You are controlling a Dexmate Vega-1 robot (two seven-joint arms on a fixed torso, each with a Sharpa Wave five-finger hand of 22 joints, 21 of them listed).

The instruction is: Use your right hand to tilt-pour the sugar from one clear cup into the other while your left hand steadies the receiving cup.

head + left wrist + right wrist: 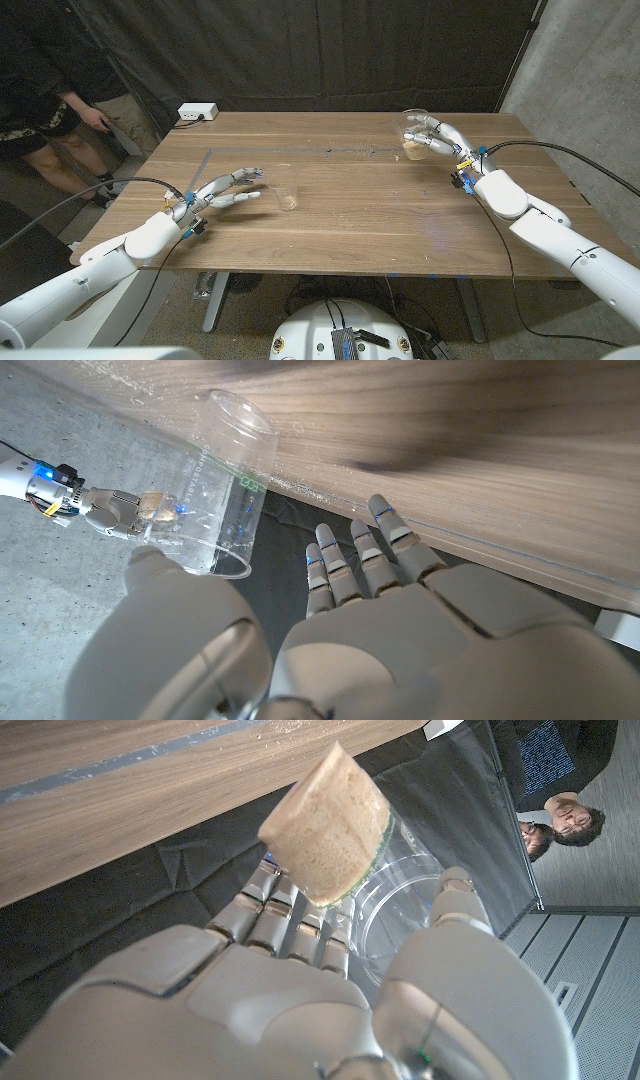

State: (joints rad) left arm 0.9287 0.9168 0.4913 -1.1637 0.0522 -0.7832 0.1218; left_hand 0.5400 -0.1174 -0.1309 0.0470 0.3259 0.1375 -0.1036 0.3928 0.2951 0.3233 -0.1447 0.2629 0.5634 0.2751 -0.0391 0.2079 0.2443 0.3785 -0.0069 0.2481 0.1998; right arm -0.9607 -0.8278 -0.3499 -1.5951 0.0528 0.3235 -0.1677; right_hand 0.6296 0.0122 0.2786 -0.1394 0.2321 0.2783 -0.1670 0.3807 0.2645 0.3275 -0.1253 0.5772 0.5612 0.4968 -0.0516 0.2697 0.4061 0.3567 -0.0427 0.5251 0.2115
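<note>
An empty clear cup (287, 188) stands upright near the table's middle. My left hand (225, 190) is just to its left with fingers spread and holds nothing. In the left wrist view that cup (225, 480) shows between the thumb and the fingers (350, 565), and the fingers are apart from it. At the far right, my right hand (442, 138) wraps around the clear cup of brown sugar (414, 137). In the right wrist view the sugar cup (335, 830) sits between my fingers and thumb. I cannot tell whether its base touches the table.
The wooden table (360, 220) carries a blue tape line (300, 150) behind the cups. A white power strip (197, 112) lies at the back left corner. A person (40, 110) stands beyond the table's left end. Dark curtains hang behind.
</note>
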